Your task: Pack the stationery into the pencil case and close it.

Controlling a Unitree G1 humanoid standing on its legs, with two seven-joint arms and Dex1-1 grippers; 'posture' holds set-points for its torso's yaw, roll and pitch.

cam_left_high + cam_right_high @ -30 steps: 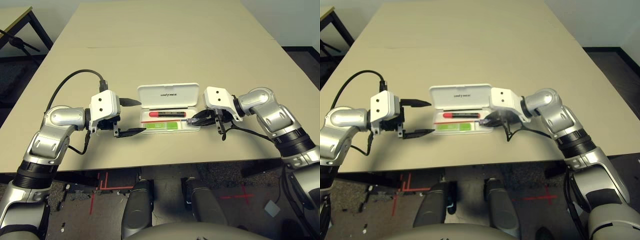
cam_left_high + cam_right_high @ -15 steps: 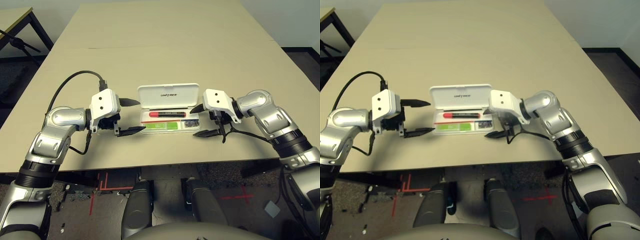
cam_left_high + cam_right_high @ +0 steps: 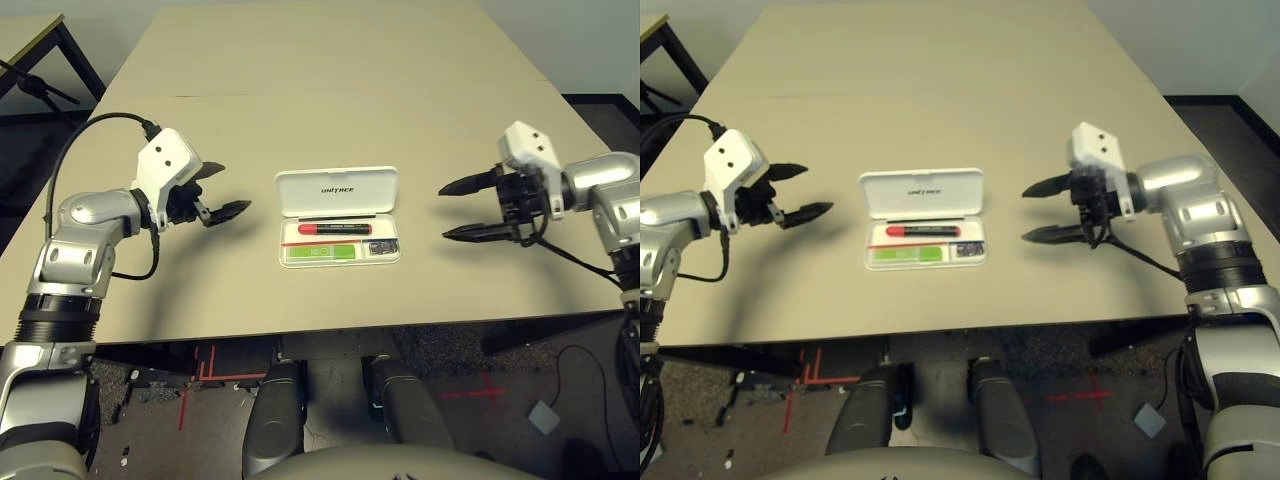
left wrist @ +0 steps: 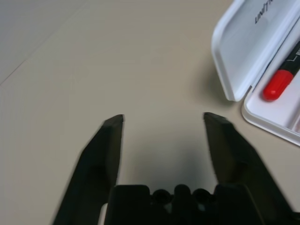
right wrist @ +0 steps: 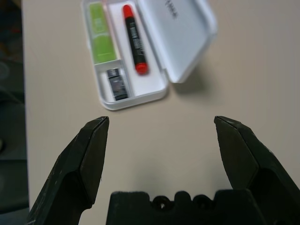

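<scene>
Left gripper (image 3: 222, 196) is held spread and empty above the table (image 3: 330, 90), well apart from the pencil case's left side. The pencil case (image 3: 338, 189) sits at table centre with its lid lying open on the far side. Inside the tray: red marker (image 3: 335, 228) along the hinge side, green stick (image 3: 322, 252) in the near compartment, small dark block (image 3: 381, 246) at the tray's right end. All three pieces are judged packed; nothing is seen loose on the table. Right gripper (image 3: 470, 208) is held spread and empty, well to the right of the case, fingers pointed toward it.

Step in hand: closing. Next move calls for a finger to be brought behind or under the lid's far edge and the lid swung over the tray, then pressed down until shut; the tray may need bracing against sliding.
</scene>
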